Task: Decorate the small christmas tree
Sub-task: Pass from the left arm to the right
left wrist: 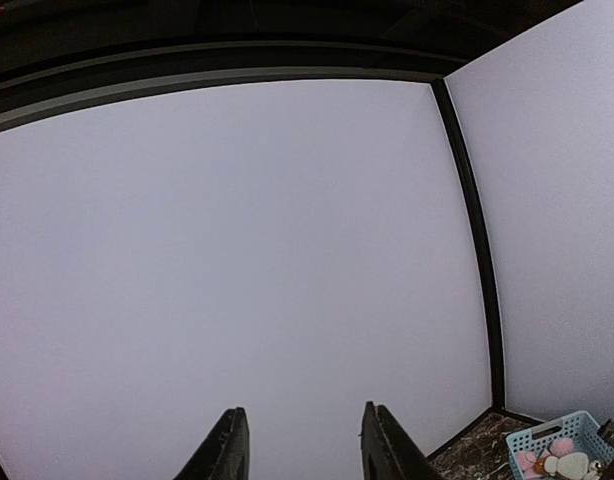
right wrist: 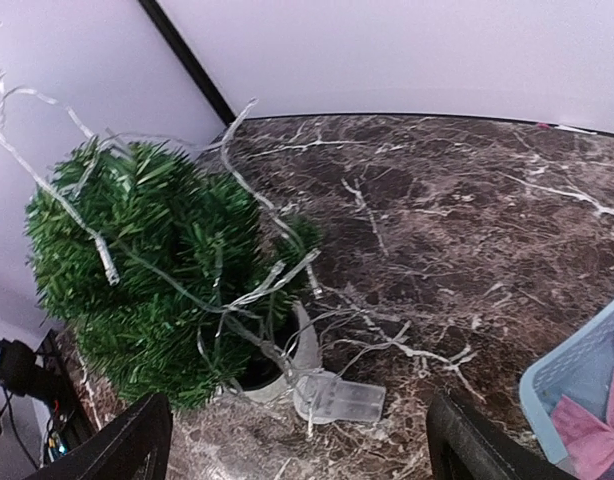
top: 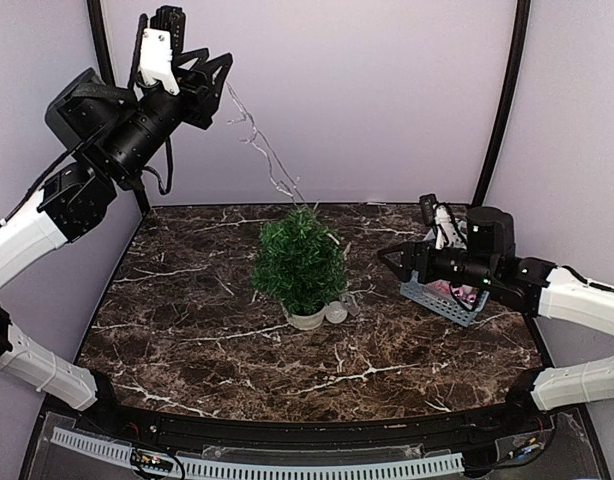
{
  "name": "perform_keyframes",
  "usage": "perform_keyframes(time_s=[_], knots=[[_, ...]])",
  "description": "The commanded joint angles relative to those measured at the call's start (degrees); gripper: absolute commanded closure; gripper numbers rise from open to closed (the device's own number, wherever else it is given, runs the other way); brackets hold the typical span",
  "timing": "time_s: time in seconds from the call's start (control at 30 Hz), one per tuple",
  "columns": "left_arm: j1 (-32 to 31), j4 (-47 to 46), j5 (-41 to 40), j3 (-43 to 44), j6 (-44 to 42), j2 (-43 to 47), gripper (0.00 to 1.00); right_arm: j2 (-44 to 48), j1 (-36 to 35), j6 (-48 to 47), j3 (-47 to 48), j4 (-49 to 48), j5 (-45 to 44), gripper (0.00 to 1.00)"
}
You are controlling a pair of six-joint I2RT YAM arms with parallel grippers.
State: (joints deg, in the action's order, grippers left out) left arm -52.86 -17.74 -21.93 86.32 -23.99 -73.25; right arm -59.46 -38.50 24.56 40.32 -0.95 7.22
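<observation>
Slack is what matters while the left gripper [top: 223,88], part-closed on the light string [top: 262,150] high at far left, winds it round the small christmas tree [top: 299,262] mid-table, the right gripper [top: 389,256] waiting wide open and empty.

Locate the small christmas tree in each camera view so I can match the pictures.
Top external: the small christmas tree stands mid-table, slightly left of centre.
Left wrist: not in view; only wall and a corner of the blue basket.
Right wrist: the tree fills the left side.
Shared landmark: the blue basket, seen in all three.
</observation>
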Motion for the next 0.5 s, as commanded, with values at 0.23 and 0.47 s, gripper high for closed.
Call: perform_keyframes(time_s=[0.23,0.47], knots=[[0.4,1.0,0.1,4.8,-0.7,1.7,1.00,-9.7,-3.5,-4.2,-4.0,-13.9,7.5,0.18],[0.3,1.5,0.0,5.1,-0.8,1.9,1.00,-16.5,-3.9,-4.5,-5.9,-20.3,7.5,0.24]])
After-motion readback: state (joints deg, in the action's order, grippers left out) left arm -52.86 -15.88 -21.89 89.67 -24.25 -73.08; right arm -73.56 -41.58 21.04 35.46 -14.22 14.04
